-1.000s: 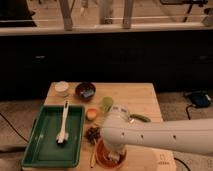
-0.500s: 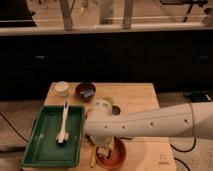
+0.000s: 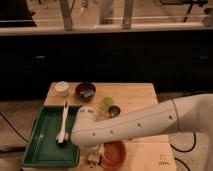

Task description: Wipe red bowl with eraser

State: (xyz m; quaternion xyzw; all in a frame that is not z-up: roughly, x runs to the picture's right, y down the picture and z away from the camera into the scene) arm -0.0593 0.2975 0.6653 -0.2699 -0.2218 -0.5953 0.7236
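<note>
The white arm [image 3: 135,127] has swung farther left than half a second ago, its rounded end now overlapping the right rim of the green tray [image 3: 44,150], while the wooden table [image 3: 140,95] shows bare room at its back right and to the right of the bowl. The red bowl [image 3: 116,155] sits where it was, close to the table's front edge. The gripper [image 3: 95,156] hangs just left of the bowl beside the tray; it is shut, but the eraser cannot be made out.
</note>
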